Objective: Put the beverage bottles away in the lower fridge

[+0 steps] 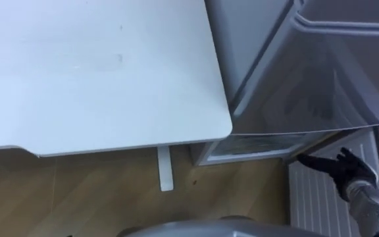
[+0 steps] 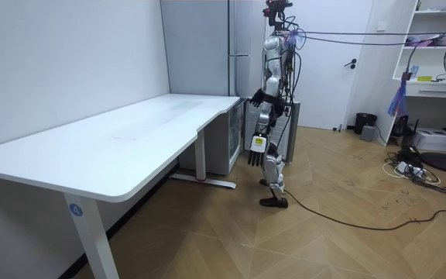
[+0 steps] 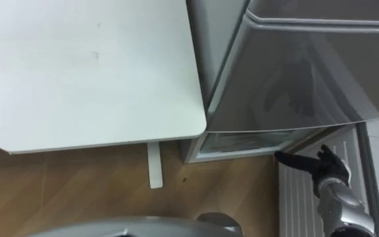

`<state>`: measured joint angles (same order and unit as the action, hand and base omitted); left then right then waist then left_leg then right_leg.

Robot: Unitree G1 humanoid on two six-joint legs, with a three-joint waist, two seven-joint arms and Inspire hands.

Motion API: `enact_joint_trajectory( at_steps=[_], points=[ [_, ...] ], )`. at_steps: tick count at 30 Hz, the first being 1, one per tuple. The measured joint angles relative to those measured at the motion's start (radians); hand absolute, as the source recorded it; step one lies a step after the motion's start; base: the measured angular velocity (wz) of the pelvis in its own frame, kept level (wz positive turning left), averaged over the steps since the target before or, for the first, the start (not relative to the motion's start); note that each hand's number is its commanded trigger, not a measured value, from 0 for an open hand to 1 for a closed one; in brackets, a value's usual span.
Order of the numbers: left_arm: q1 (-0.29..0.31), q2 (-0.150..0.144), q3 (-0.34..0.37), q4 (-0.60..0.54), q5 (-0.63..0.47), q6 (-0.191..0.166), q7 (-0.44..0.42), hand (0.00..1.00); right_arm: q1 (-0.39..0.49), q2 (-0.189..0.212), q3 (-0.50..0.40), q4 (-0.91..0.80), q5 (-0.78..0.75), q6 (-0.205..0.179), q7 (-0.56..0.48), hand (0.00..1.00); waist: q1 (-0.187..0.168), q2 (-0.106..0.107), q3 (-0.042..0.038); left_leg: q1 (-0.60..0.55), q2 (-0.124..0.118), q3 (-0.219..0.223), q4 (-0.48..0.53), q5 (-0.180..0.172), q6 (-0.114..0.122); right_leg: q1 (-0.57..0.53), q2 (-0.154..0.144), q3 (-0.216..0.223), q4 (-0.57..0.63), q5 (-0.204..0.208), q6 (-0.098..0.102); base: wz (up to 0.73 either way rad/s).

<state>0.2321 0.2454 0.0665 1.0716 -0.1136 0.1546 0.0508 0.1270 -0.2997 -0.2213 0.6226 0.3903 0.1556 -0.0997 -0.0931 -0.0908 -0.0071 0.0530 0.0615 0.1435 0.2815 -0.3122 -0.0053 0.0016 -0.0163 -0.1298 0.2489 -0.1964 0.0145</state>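
Since the left eye view looks straight down, my right hand (image 1: 349,172) sits at lower right. The forearm comes in from the bottom right corner, fingers straight and spread, pointing frame-left, holding nothing. It lies over the ribbed door lining (image 1: 314,201), just below the lower fridge (image 1: 258,146), which stands open at centre right under the grey upper door (image 1: 308,72). White table (image 1: 97,72) takes the upper left. Right eye view: same pose, hand at lower right, same spread. Room view: I stand upright mid-frame just right of the table's far end and the fridge. Drinks: can't tell where.
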Motion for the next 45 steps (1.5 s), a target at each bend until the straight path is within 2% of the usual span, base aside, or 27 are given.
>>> enact_joint_trajectory(
  at_steps=[3,5,11,16,18,23,27,30,32,34,37,40,43,45],
  points=[
    [0.003,0.000,0.017,-0.018,0.000,0.010,-0.005,0.00,0.010,-0.011,-0.027,-0.090,-0.010,-0.001,-0.046,0.00,-0.008,0.009,-0.0059,0.014,-0.003,0.007,-0.018,0.007,0.002,0.002,0.003,0.019,-0.009,0.008,0.000,-0.19],
    [0.003,0.001,0.022,-0.024,0.000,0.010,-0.006,0.00,0.009,-0.014,-0.046,-0.128,-0.022,-0.001,-0.085,0.00,-0.009,0.011,-0.0063,0.023,-0.007,0.011,-0.034,0.016,0.004,0.002,0.001,0.027,-0.010,0.012,0.002,-0.12],
    [0.015,0.002,0.045,-0.029,0.013,0.010,-0.016,0.00,0.013,-0.035,-0.106,-0.235,-0.082,-0.001,-0.181,0.00,-0.018,0.008,0.0027,0.029,-0.009,0.017,-0.046,0.024,0.005,-0.003,0.002,0.039,-0.008,0.013,0.002,-0.03],
    [0.038,0.001,0.093,-0.033,0.034,0.027,-0.015,0.00,0.013,-0.055,-0.199,-0.302,-0.082,0.009,-0.237,0.00,-0.027,0.007,0.0014,0.026,-0.009,0.023,-0.065,0.024,0.005,-0.012,0.004,0.046,-0.009,0.013,0.002,-0.04],
    [0.054,0.001,0.100,-0.055,0.059,0.039,-0.014,0.00,0.011,-0.068,-0.211,-0.310,-0.082,0.012,-0.255,0.00,-0.038,0.008,0.0000,0.028,-0.009,0.023,-0.064,0.024,0.005,-0.011,0.004,0.046,-0.011,0.013,0.002,0.00],
    [0.059,0.004,0.129,-0.107,0.111,0.042,-0.012,0.00,0.008,-0.076,-0.257,-0.269,-0.089,0.014,-0.270,0.00,-0.041,0.004,0.0048,0.028,-0.008,0.021,-0.061,0.025,0.004,-0.012,0.006,0.044,-0.011,0.013,0.002,0.00],
    [0.061,0.005,0.130,-0.139,0.126,0.050,-0.017,0.00,-0.006,-0.087,-0.269,-0.194,-0.077,0.040,-0.259,0.00,-0.041,0.001,0.0052,0.027,-0.008,0.020,-0.061,0.025,0.004,-0.014,0.006,0.046,-0.011,0.013,0.002,0.00],
    [0.072,0.005,0.150,-0.151,0.129,0.059,-0.025,0.00,-0.038,-0.150,-0.275,-0.078,-0.047,0.065,-0.246,0.00,-0.042,0.003,0.0048,0.027,-0.008,0.019,-0.061,0.025,0.004,-0.014,0.006,0.047,-0.011,0.013,0.002,0.00],
    [0.089,0.008,0.171,-0.150,0.147,0.064,-0.027,0.00,-0.061,-0.185,-0.279,-0.026,-0.017,0.066,-0.245,0.00,-0.044,0.006,0.0037,0.027,-0.007,0.018,-0.061,0.025,0.004,-0.013,0.007,0.048,-0.012,0.013,0.002,0.00],
    [0.104,0.013,0.189,-0.149,0.152,0.068,-0.035,0.00,-0.106,-0.256,-0.290,0.081,0.044,0.066,-0.242,0.00,-0.052,0.012,0.0046,0.027,-0.008,0.014,-0.061,0.025,0.004,-0.009,0.006,0.045,-0.013,0.014,0.001,0.05],
    [0.122,0.019,0.189,-0.149,0.156,0.074,-0.043,0.00,-0.163,-0.312,-0.316,0.218,0.064,0.066,-0.233,0.00,-0.065,0.013,0.0060,0.027,-0.007,0.005,-0.066,0.025,0.004,0.001,0.006,0.035,-0.024,0.014,0.001,0.12],
    [0.128,0.019,0.194,-0.149,0.156,0.086,-0.047,0.00,-0.170,-0.343,-0.316,0.292,0.074,0.074,-0.220,0.00,-0.066,0.014,0.0040,0.025,-0.007,-0.009,-0.072,0.028,0.000,0.005,0.005,0.021,-0.028,0.012,-0.001,0.12],
    [0.126,0.024,0.206,-0.149,0.155,0.093,-0.063,0.00,-0.189,-0.372,-0.316,0.378,0.110,0.096,-0.204,0.00,-0.070,0.006,0.0012,0.024,-0.007,-0.011,-0.077,0.039,-0.004,0.003,0.004,0.013,-0.030,0.011,-0.003,0.11],
    [0.127,0.025,0.206,-0.149,0.155,0.098,-0.064,0.00,-0.206,-0.392,-0.316,0.423,0.145,0.098,-0.198,0.00,-0.068,0.003,0.0005,0.023,-0.006,-0.011,-0.077,0.040,-0.005,0.004,0.005,0.013,-0.030,0.011,-0.003,0.06]
  ],
)
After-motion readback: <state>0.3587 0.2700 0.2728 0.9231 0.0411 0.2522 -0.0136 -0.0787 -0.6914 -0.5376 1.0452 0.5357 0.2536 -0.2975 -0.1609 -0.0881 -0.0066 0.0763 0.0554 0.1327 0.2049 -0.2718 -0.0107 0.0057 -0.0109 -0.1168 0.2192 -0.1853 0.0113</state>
